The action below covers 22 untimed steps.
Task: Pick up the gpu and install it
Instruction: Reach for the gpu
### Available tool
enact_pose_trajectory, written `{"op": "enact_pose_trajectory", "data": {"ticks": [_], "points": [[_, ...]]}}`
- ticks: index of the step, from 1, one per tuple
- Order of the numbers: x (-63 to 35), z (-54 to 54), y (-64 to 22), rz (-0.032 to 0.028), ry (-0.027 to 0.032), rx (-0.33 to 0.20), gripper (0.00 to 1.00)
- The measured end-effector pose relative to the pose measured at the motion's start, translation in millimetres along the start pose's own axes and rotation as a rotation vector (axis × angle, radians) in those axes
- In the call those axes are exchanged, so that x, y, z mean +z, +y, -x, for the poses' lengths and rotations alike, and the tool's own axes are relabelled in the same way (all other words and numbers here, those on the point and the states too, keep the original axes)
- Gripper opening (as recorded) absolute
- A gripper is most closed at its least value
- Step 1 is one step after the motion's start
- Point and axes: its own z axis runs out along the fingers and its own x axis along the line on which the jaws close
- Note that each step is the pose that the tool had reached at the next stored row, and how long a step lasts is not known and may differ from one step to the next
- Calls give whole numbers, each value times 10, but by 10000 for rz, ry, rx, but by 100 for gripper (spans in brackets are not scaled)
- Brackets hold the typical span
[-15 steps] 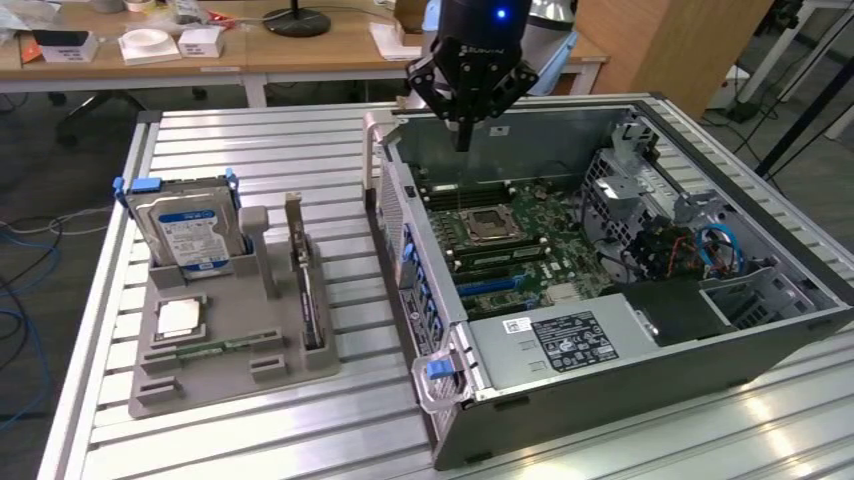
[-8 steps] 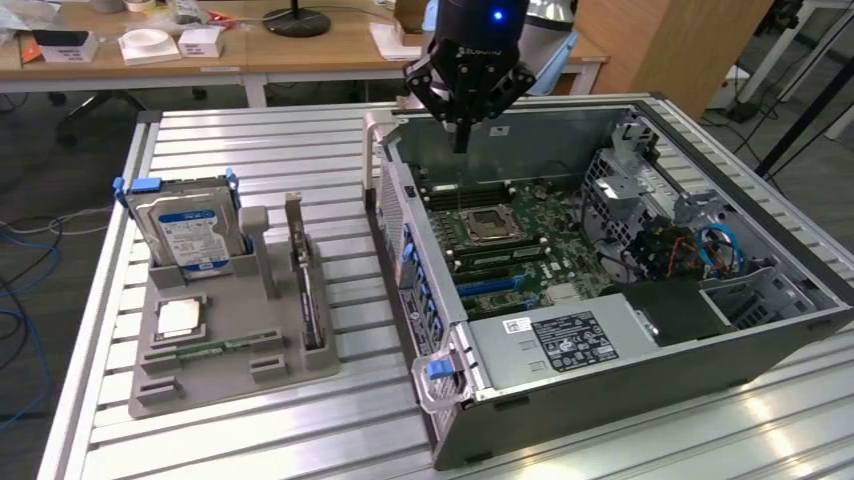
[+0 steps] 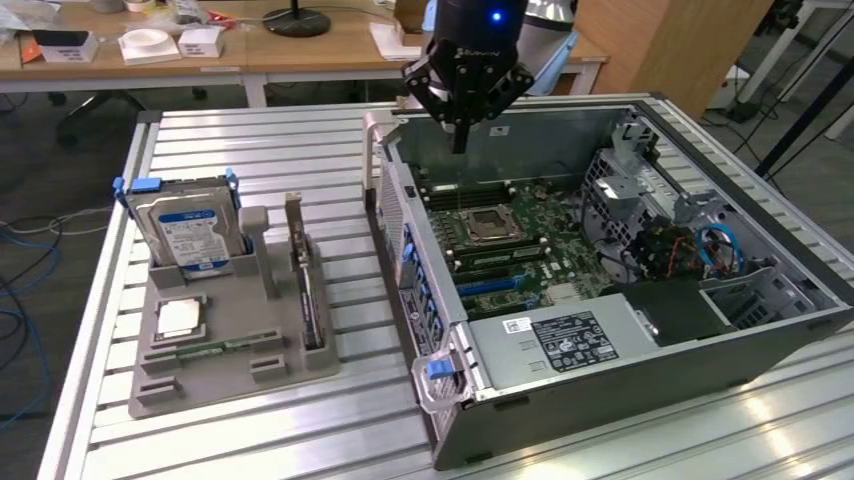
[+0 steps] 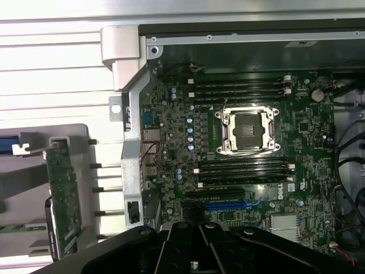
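Exterior view: the claw [image 3: 461,143], pinched shut and empty, hangs above the far side of the open computer case [image 3: 601,420]. The gpu [image 3: 310,295] stands on edge in the grey holder [image 3: 227,365] by the counter [image 3: 240,140] edge on the exterior view's left, so pickup and installation are both judged undone. The wrist view adds the card's green back, seen edge-on from outside, and looks straight down on the motherboard [image 4: 296,131].

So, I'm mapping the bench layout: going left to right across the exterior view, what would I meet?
Hard drive → gpu, standing on edge → CPU socket on the motherboard → blue cables.
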Motion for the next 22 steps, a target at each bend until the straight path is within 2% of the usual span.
{"op": "enact_pose_trajectory", "data": {"ticks": [5,7,13,22], "points": [[4,-9,-1,0,2,0,11],[64,-91,-10,-4,55,3,11],[86,-134,-14,-4,61,3,11],[87,-139,-14,-4,61,1,11]]}}
